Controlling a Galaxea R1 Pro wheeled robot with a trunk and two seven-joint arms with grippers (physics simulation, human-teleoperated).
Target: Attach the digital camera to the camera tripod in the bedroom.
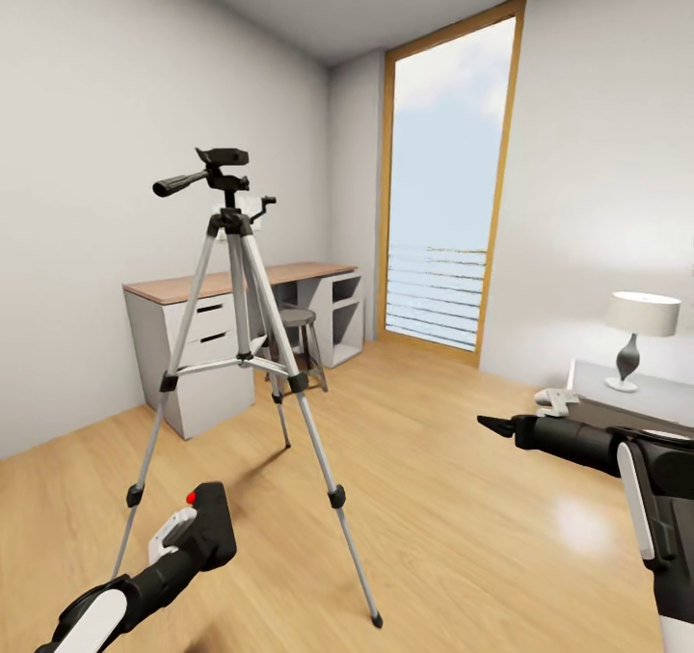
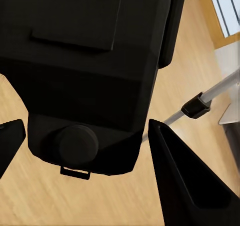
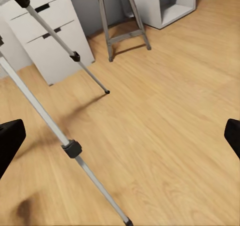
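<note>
Black fingers of the left gripper (image 1: 198,537) were clamped on the camera (image 1: 207,523), low at the left of the head view, red button (image 1: 191,497) up. From the left wrist, the camera (image 2: 85,70) sat between the two fingers (image 2: 190,186), its dark body close to the lens, a round knob on its near face, with wood floor (image 2: 165,100) and one tripod leg (image 2: 210,95) beyond. Just past the camera stood the tripod (image 1: 241,344), upright on three spread silver legs, black head and pan handle (image 1: 183,183) on top with nothing mounted there; camera and tripod were apart, the camera well below the head. Over on the right, the right gripper (image 1: 496,426) hung in mid-air, pointing left; from its wrist the fingertips (image 3: 10,143) sat wide apart at the edges, nothing between them, jaws spread over bare floor and tripod legs (image 3: 72,148). Behind the tripod were a desk (image 1: 222,335) with drawers, a stool (image 1: 297,330), and a tall wood-framed window (image 1: 448,180). A lamp (image 1: 638,335) stood far right.
</note>
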